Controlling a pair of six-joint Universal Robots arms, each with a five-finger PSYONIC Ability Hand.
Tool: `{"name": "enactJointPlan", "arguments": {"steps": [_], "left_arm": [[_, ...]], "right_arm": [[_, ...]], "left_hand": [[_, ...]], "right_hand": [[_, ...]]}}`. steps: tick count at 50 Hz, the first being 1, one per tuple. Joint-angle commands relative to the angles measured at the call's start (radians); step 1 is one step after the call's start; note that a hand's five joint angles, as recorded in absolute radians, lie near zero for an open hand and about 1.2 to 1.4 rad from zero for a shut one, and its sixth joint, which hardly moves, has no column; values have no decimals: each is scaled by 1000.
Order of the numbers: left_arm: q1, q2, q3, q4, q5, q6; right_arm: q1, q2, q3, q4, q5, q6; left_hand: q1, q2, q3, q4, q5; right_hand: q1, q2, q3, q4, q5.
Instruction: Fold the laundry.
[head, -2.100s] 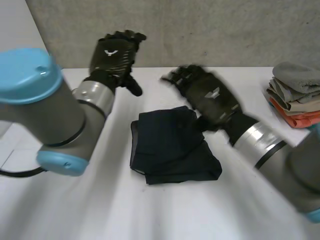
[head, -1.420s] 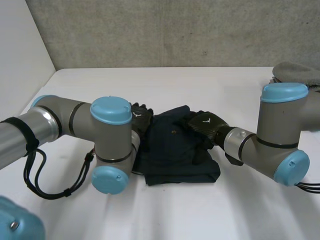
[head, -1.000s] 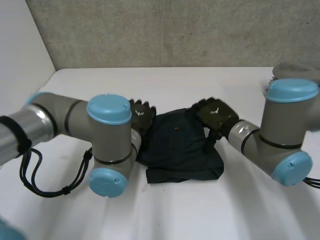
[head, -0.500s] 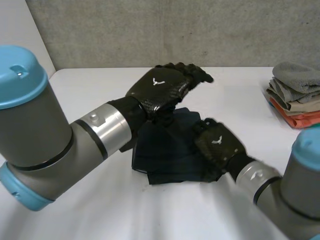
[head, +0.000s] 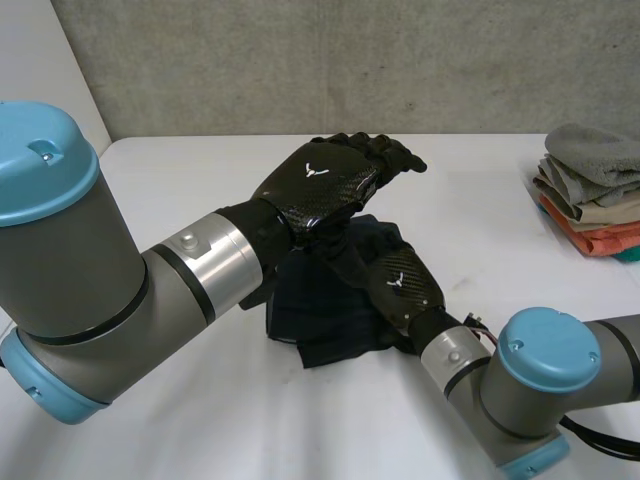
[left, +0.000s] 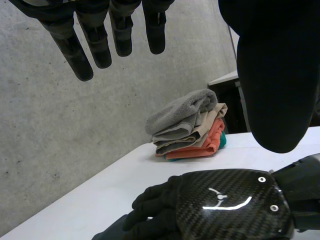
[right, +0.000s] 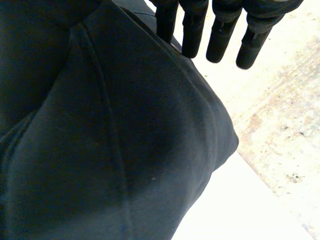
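A dark navy garment (head: 312, 312) lies folded on the white table (head: 480, 190). My right hand (head: 402, 284) rests flat on its right half, fingers straight and open. In the right wrist view those fingers (right: 220, 31) reach over the dark cloth (right: 100, 150) toward its far edge. My left hand (head: 330, 180) hovers above the garment's far side, open and holding nothing. The left wrist view has its straight fingers (left: 95, 37) and thumb (left: 272, 80) in the air, with the right hand (left: 225, 210) below them.
A stack of folded laundry (head: 592, 190) in grey, beige and orange sits at the table's far right edge, also seen as the stack (left: 187, 127) in the left wrist view. A concrete wall (head: 350, 60) stands behind the table. Bare table (right: 250, 210) lies beside the garment.
Some seconds ago both hands hovered at the garment's sides. The left hand has moved across and hangs above it; the right hand has come down onto the cloth.
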Motion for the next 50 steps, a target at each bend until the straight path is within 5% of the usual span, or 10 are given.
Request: {"name": "enactJointPlan", "arguments": {"steps": [1,5,16,24,31,36,50], "left_arm": [[0,0,-1,0,1,-1],[0,2,1,0,1,0],[26,33,13,0,-39,-37],[39,63,15,7,-45,-78],[39,62,6,17,-45,-78],[39,59,1,19,-45,-78],[37,22,-2,20,-45,-78]], "right_arm": [[5,32,-73,3,13,12],[8,55,-119,12,12,21],[-26,-57,-366,61,82,127],[-231,-149,-594,210,13,262],[-546,-114,-787,214,-151,383],[-707,47,-941,221,-299,513],[-926,397,-907,41,-599,560]], "left_hand": [[-39,-22,-30,-15,-9],[-39,-22,-30,-15,-9],[-33,-16,-24,-9,-3],[-33,-16,-24,-9,-3],[-33,-16,-24,-9,-3],[-33,-16,-24,-9,-3],[-30,-13,-21,-6,0]], "right_hand": [[266,263,262,262,266],[1077,1075,1073,1073,1077],[1090,1088,1087,1087,1091],[1090,1088,1087,1087,1091],[1090,1088,1087,1087,1091],[1090,1088,1087,1087,1091],[1090,1088,1087,1087,1091]]}}
